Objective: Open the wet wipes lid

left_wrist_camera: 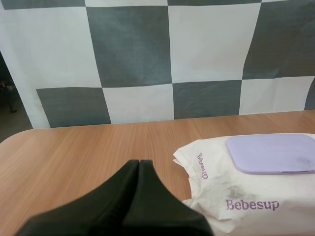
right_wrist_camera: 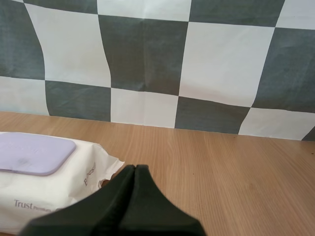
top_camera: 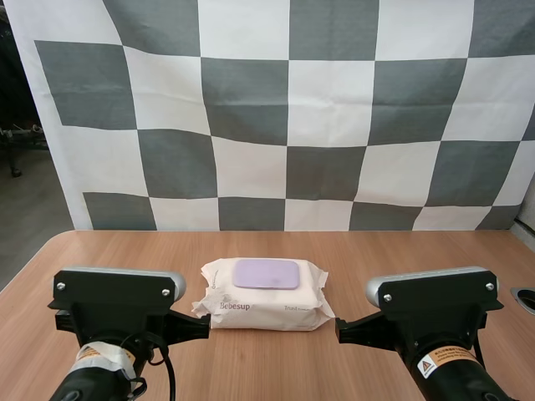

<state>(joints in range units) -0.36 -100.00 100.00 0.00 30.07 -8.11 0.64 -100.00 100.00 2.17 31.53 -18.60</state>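
Left hand (left_wrist_camera: 139, 162): both black fingers pressed together into a single dark wedge, nothing between them, held above the wooden tabletop (top_camera: 117, 251) at the near left. Its tips point toward the far edge, and they stand just beside the left end of the wet wipes pack (top_camera: 263, 302) without touching it. The pack lies flat at the middle of the tabletop, between the two arms. Its long axis runs left to right, parallel to the near edge. The wrapper is white and creased, gathered into a sealed fold at each short end. The brand lettering on the near face reads upright from the robot's side. The lid (top_camera: 266, 273), a pale purple rounded rectangle, sits on the upper face toward the far side, its own long axis in line with the pack's. It lies flush and closed, facing upward. Right hand (right_wrist_camera: 135, 168): fingers likewise pressed together as one wedge, gripping nothing, held above the tabletop at the near right. Its tips point toward the far edge, just beside the right end of the pack and clear of it.
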